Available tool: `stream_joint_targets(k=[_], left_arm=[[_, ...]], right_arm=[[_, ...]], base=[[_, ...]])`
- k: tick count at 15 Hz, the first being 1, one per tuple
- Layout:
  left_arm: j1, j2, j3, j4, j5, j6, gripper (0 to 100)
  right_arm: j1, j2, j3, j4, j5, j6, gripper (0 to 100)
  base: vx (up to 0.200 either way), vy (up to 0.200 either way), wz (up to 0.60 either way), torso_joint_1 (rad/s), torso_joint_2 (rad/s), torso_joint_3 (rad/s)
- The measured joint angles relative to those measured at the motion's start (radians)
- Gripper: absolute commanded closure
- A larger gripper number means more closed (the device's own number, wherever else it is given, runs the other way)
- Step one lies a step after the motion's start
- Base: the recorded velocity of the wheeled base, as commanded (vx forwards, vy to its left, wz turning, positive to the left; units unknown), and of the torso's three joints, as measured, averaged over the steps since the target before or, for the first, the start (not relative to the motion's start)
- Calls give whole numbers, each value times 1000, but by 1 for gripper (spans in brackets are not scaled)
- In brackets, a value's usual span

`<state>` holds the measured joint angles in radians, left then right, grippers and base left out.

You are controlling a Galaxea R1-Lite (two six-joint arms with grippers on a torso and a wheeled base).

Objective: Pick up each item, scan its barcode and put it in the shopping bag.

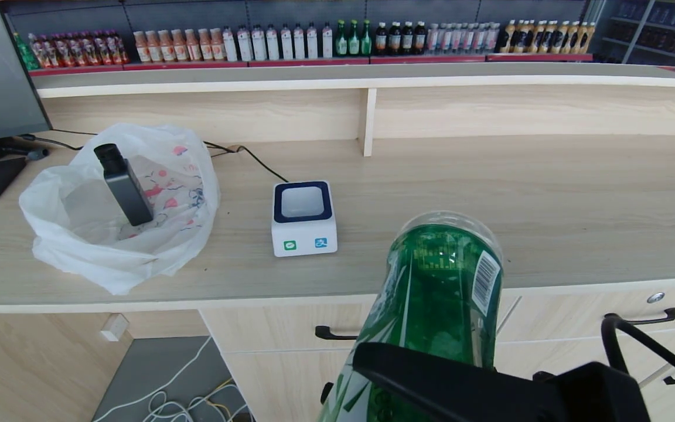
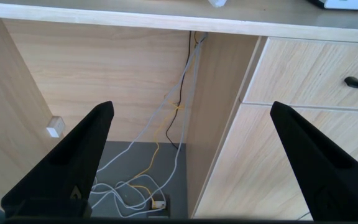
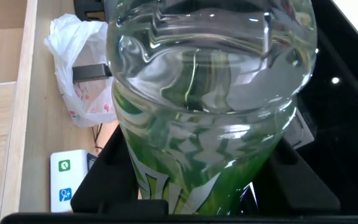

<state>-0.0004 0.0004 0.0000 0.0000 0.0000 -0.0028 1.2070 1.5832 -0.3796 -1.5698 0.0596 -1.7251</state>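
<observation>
Currently green bottle [image 1: 437, 293] (barcode [image 1: 485, 281] visible) is clamped by right gripper [image 1: 431, 378], right of scanner [image 1: 303, 218]; left gripper [image 2: 191, 109] is held wide.

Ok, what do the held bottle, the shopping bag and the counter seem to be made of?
The bottle looks like clear glossy plastic with a green printed label: light passes through its moulded base. The shopping bag is thin, translucent white plastic film, crinkled and slumped. The counter shows pale matte wood grain, probably laminate.

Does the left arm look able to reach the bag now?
Probably not directly: the left gripper hangs open below the counter edge, so the counter blocks it; it would have to rise first to reach the bag.
</observation>
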Motion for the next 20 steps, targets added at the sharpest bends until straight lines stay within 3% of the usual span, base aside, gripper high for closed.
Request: stream_joint_targets(k=[14, 18, 20], left_arm=[[0, 0, 0, 0, 0, 0, 0], [0, 0, 0, 0, 0, 0, 0], [0, 0, 0, 0, 0, 0, 0]], right_arm=[[-8, -13, -14, 0, 0, 33, 100], [-76, -94, 44, 0, -14, 264, 100], [-97, -127, 117, 1, -52, 445, 100]], base=[[0, 0, 0, 0, 0, 0], [0, 0, 0, 0, 0, 0], [0, 0, 0, 0, 0, 0]])
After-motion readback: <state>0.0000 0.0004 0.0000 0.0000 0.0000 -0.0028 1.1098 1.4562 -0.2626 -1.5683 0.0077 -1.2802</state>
